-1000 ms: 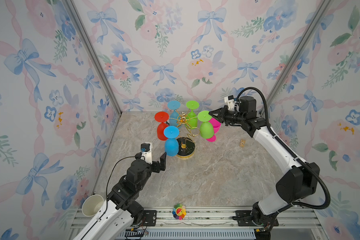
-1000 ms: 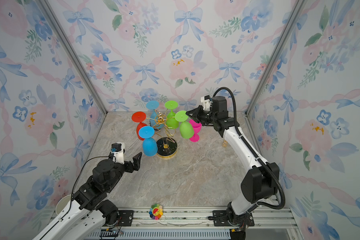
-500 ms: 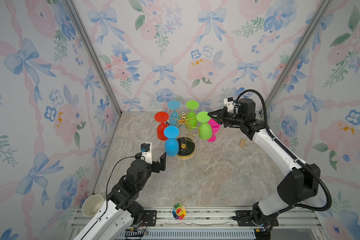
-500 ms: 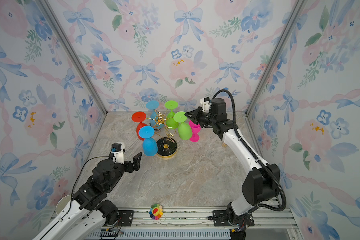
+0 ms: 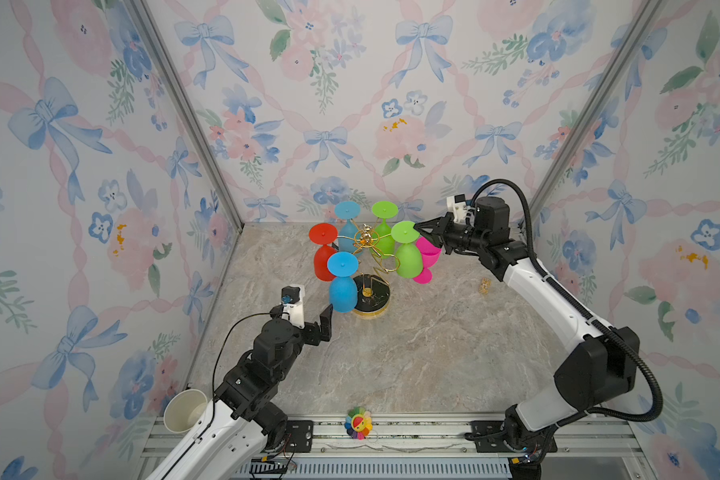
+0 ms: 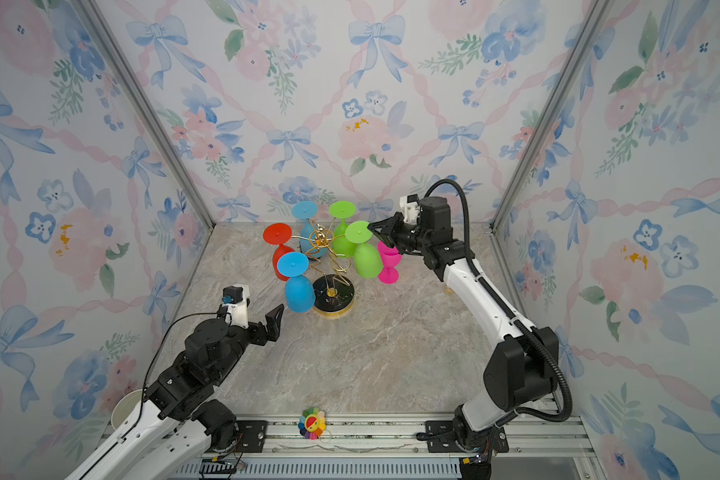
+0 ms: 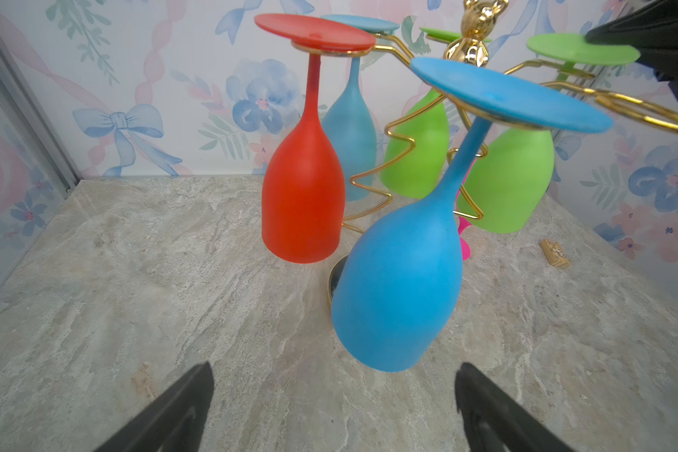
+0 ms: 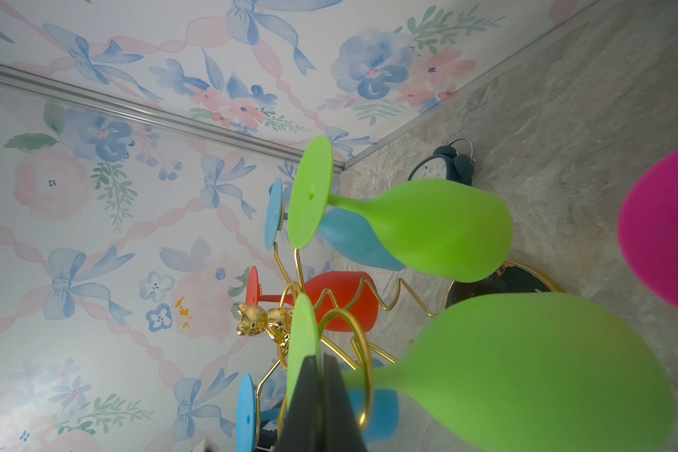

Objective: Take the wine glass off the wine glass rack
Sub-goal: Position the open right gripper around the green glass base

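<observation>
Your right claw (image 5: 417, 225) is the nearer one for this job. Its two fingers are pressed together, and the tips sit right at the outer edge of the round foot of the green wine glass (image 5: 408, 259). I cannot tell if the thin foot is caught between them or only touched.

That glass hangs upside down on the wine glass rack (image 5: 377, 298), on the side toward your right arm. Its foot is on top, lying on a gold loop. Its bowl points down, so its long line runs up and down. From the claw, the glass is straight ahead, toward the middle of the rack. I think it must slide outward, toward the claw, to come free.

Your right arm is stretched far out to the back of the table (image 5: 412, 357). The claw is as high as the feet of the glasses and turned on its side.

Your left claw (image 7: 334, 368) is spread wide and holds nothing. It sits low, just in front of the blue wine glass (image 7: 400, 281), not touching. A pink wine glass (image 5: 427, 259) stands upright on the table beside the green one.
</observation>
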You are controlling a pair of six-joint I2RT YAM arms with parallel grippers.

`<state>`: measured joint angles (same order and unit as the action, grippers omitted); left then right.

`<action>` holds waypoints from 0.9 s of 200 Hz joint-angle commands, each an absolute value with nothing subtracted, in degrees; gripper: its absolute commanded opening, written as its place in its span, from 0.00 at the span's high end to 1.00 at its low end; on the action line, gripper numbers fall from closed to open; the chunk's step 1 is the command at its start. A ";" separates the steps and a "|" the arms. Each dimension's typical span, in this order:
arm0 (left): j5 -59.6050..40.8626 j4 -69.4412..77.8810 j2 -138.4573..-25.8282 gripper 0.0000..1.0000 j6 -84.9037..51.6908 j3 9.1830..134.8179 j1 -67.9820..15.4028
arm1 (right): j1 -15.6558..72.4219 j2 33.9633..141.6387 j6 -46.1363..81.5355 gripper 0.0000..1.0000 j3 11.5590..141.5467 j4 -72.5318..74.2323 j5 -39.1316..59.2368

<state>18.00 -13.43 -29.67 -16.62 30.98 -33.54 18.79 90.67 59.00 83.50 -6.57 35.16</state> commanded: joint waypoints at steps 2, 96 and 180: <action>17.86 -13.36 -29.18 0.02 -17.18 31.64 -33.13 | 19.65 92.06 59.59 1.00 85.21 -4.93 34.66; 17.94 -13.37 -28.55 0.02 -17.18 31.64 -33.14 | 21.25 92.97 58.51 1.00 87.06 -6.24 35.27; 17.40 -13.47 -28.51 0.02 -17.24 31.59 -33.14 | 21.26 88.67 55.81 1.00 84.72 -9.09 35.61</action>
